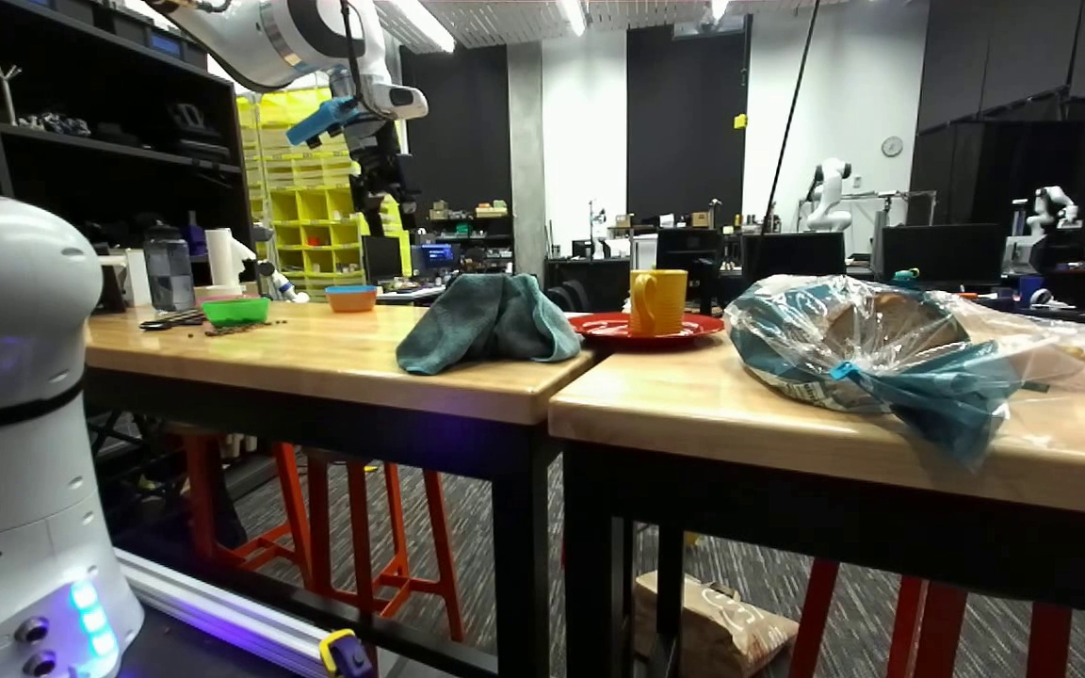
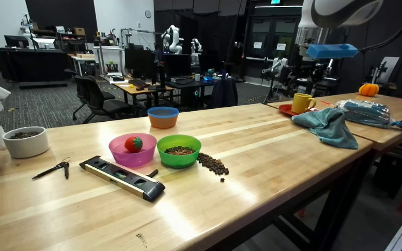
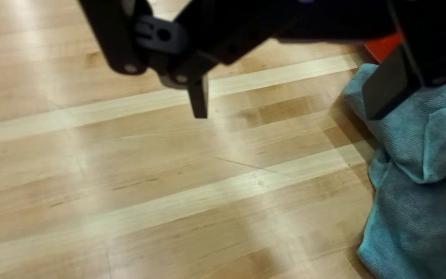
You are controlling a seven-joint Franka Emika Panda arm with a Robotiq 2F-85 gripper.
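Note:
My gripper (image 3: 290, 93) hangs open above the wooden table, its two pads wide apart with nothing between them. In an exterior view the gripper (image 1: 382, 193) is well above the tabletop. Nearest to it is a crumpled teal cloth (image 3: 420, 209), lying below and to the right in the wrist view; one finger (image 3: 387, 83) overlaps it in the picture without evident contact. The cloth (image 2: 326, 127) rests near the table's end. Beside it a yellow mug (image 2: 300, 103) stands upright on a red plate (image 2: 285, 109). Only part of the plate (image 3: 385, 46) shows in the wrist view.
A plastic-wrapped teal package (image 1: 882, 348) and an orange pumpkin (image 2: 369, 89) sit on the adjoining table. Elsewhere are a pink bowl (image 2: 131, 158) with a toy strawberry, a green bowl (image 2: 179, 160), spilled beans (image 2: 213, 164), an orange bowl (image 2: 163, 121) and a spirit level (image 2: 122, 177).

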